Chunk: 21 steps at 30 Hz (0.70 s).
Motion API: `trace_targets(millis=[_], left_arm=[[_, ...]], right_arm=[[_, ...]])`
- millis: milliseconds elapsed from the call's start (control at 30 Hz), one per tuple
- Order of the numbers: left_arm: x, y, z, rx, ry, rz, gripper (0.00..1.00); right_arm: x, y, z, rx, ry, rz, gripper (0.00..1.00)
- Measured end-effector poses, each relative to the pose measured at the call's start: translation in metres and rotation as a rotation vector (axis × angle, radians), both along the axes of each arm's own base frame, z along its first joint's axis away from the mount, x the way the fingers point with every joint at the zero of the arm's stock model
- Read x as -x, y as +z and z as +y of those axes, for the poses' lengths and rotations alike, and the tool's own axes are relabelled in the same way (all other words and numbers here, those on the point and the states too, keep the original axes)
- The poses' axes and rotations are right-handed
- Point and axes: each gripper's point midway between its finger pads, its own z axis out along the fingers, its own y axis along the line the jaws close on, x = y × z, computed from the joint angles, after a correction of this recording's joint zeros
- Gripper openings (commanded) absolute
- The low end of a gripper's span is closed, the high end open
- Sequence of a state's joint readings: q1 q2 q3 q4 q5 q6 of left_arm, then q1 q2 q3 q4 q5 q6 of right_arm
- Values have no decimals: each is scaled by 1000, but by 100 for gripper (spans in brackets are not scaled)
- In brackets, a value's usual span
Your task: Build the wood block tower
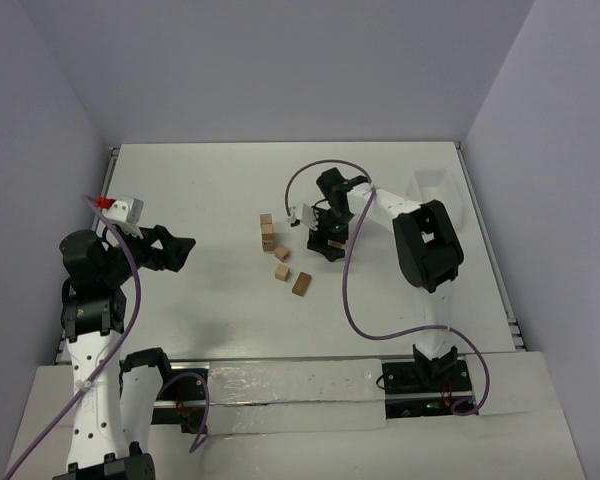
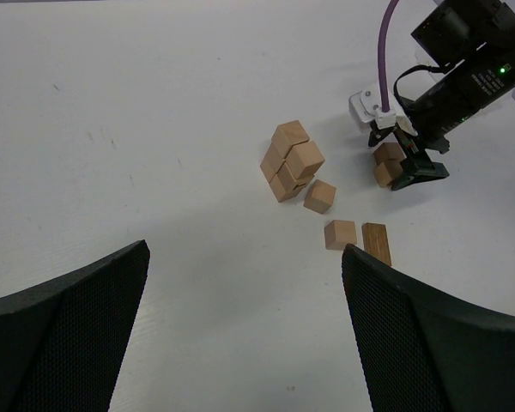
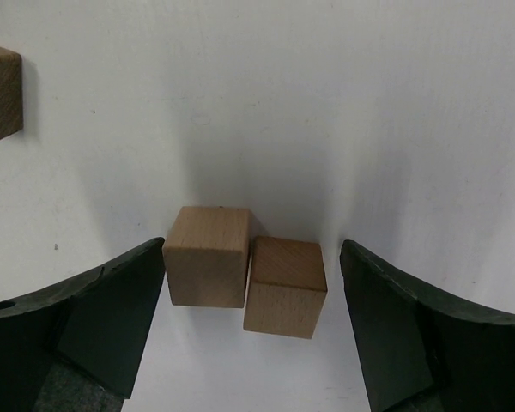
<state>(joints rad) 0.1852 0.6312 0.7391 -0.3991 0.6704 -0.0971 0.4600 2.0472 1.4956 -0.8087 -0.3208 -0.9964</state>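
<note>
Between the fingers of your right gripper (image 3: 253, 287) two wood blocks (image 3: 208, 256) rest side by side on the tabletop (image 3: 343, 103), touching each other. One block lies against a finger (image 3: 103, 318). A gap shows between the other block and the opposite finger, so the jaws stand apart and clamp nothing. Off to one side of that gripper, farther out, another block (image 3: 0, 90) sits alone.

Your left gripper (image 2: 245, 251) hangs above the tabletop with its jaws spread wide and nothing between them. Ahead of it lies a tight clump of blocks (image 2: 287, 163). Nearer to it sit two loose cubes (image 2: 319, 196) and a block that looks longer (image 2: 377, 243). The clump stands about two blocks high.
</note>
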Motion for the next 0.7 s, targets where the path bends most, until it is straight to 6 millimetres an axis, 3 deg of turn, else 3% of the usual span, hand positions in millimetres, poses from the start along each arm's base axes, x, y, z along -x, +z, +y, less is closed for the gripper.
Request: trace_targets(millis=[233,367,567,700], left_arm=[[1,1,0,1,1,-5,99],[1,3,0,3,0,-9,99],[1,4,-1,3,0,-16,99],[1,6,-1,5,1,-22,99]], right_arm=[[-8,27,-10,-55,-41,-33,100],[-16,45,-24,-90,-114,-37,98],[-21,57,-60,-111,-237,-42,79],[-19,52,-83,-90,-294,-32,53]])
